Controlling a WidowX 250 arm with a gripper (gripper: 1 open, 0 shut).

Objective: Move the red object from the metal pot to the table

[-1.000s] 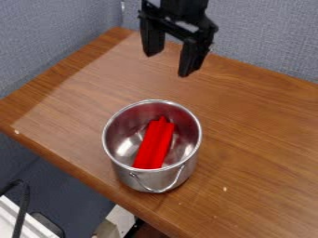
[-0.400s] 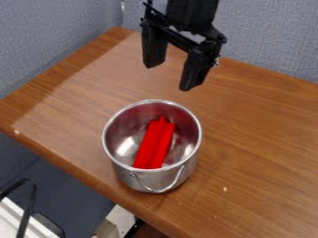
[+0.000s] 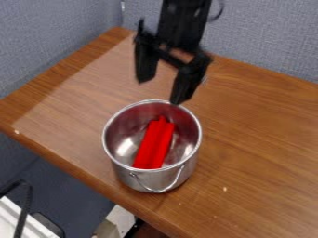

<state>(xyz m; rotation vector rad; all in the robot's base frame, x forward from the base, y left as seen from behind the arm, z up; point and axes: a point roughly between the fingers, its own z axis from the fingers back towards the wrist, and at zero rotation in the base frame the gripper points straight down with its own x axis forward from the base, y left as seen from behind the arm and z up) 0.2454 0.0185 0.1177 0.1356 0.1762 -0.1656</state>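
End effector spread, empty, just above pot rim; red block inside pot, on surface

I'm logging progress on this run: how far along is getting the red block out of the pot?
Nothing is done yet: the red object lies inside the metal pot, leaning against its wall. In hand: the gripper hangs open above the pot's far rim, pointing down, holding nothing. Left: lower into the pot, close on the block, lift it out and set it on the table.
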